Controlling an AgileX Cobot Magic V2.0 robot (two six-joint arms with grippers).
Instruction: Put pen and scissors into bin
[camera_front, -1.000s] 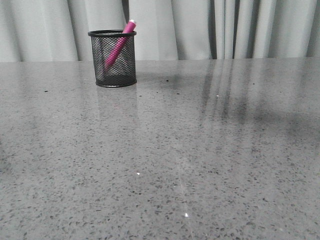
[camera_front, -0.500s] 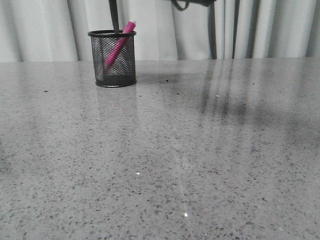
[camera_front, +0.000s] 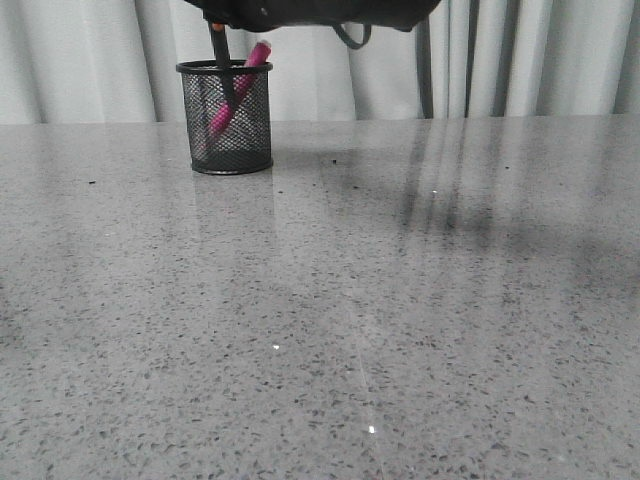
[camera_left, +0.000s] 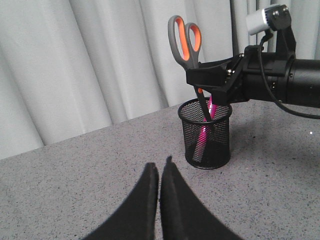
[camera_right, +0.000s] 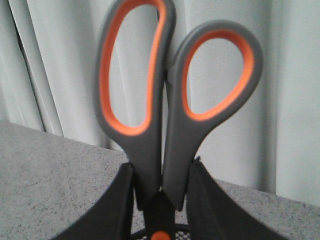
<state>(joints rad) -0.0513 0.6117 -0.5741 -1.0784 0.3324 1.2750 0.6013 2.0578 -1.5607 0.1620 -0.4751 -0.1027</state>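
Note:
The black mesh bin (camera_front: 226, 120) stands at the far left of the table, with the pink pen (camera_front: 243, 78) leaning inside it. My right gripper (camera_right: 161, 166) is shut on the scissors (camera_right: 165, 100) just above their orange pivot, handles up. In the left wrist view the scissors (camera_left: 184, 42) hang upright with their dark blades reaching down into the bin (camera_left: 206, 145), beside the pen (camera_left: 202, 139). In the front view the blade (camera_front: 221, 60) enters the rim. My left gripper (camera_left: 159, 164) is shut and empty, a short way in front of the bin.
Pale curtains (camera_front: 520, 60) hang behind the grey speckled table (camera_front: 350, 300). My right arm (camera_front: 320, 10) stretches across the top of the front view above the bin.
My right arm has come down into the front view with the scissors. The blades have dropped from above the rim into the bin. The pen and the bin have not moved.

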